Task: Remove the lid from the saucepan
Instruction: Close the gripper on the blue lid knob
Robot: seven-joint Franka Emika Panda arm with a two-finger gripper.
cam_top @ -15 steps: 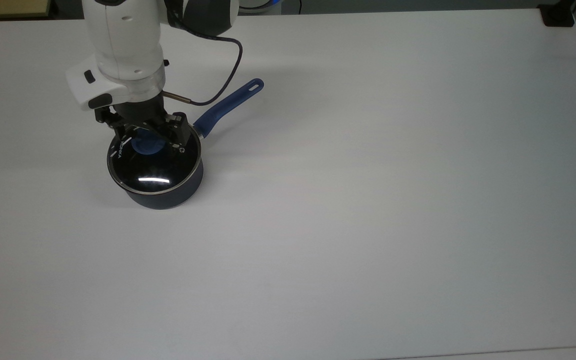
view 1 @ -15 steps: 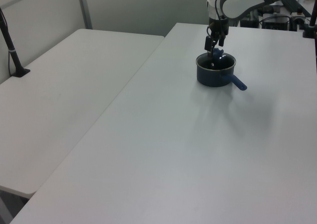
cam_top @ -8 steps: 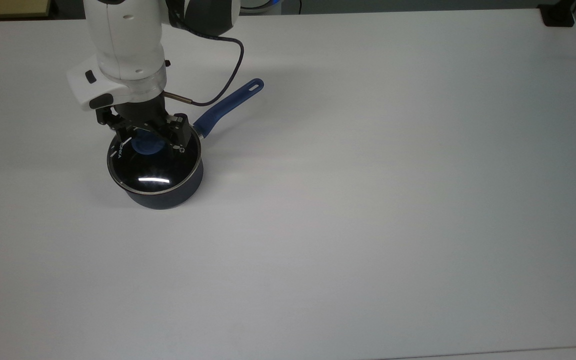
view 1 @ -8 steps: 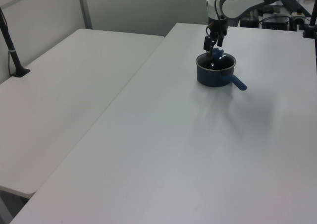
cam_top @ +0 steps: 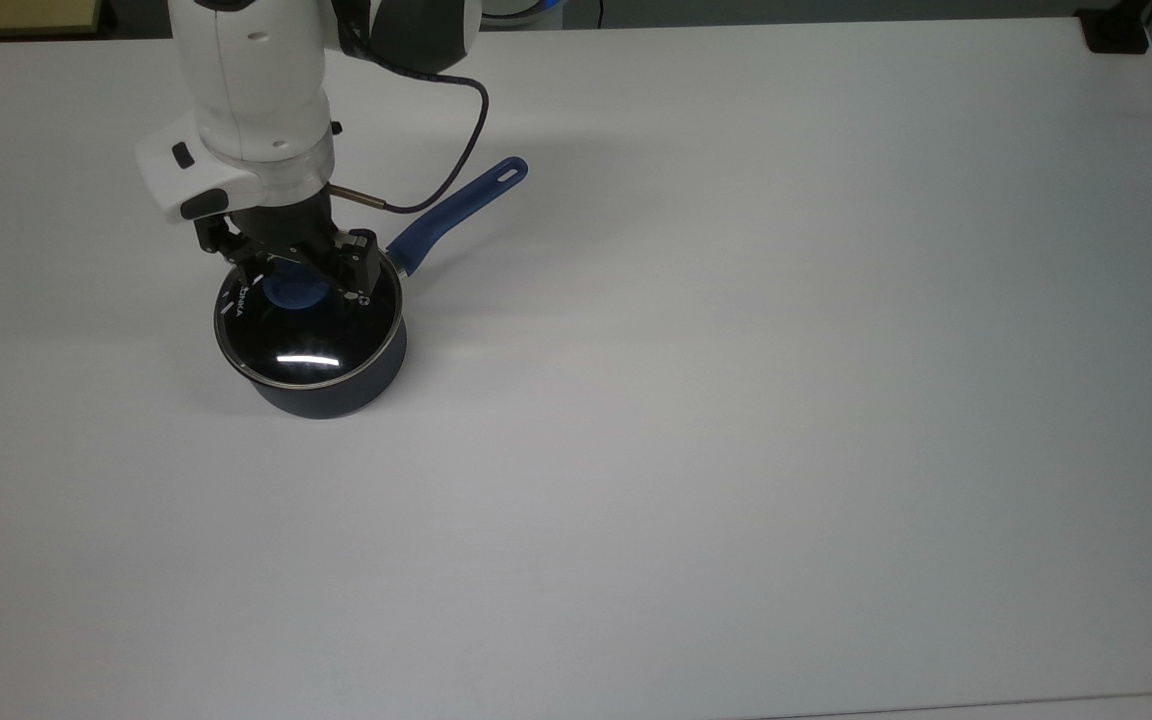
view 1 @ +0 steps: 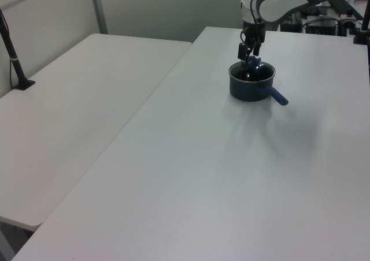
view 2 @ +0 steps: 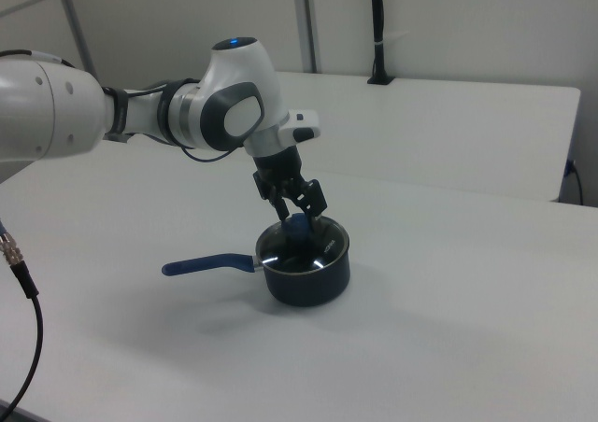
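Lid (cam_top: 308, 335) knob between jaws (on saucepan (cam_top: 336, 392))

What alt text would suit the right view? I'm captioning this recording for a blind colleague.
A white robot arm's black two-finger gripper straddles the blue knob of a round clear glass lid, which sits on a small dark navy saucepan on a white table. The saucepan's long blue handle points toward the right view's left.

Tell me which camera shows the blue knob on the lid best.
The top view: the knob is seen from above, between the pincer's fingers, on the lid. The right view shows the knob side-on, partly hidden by the fingers. The left view shows it far off and tiny.
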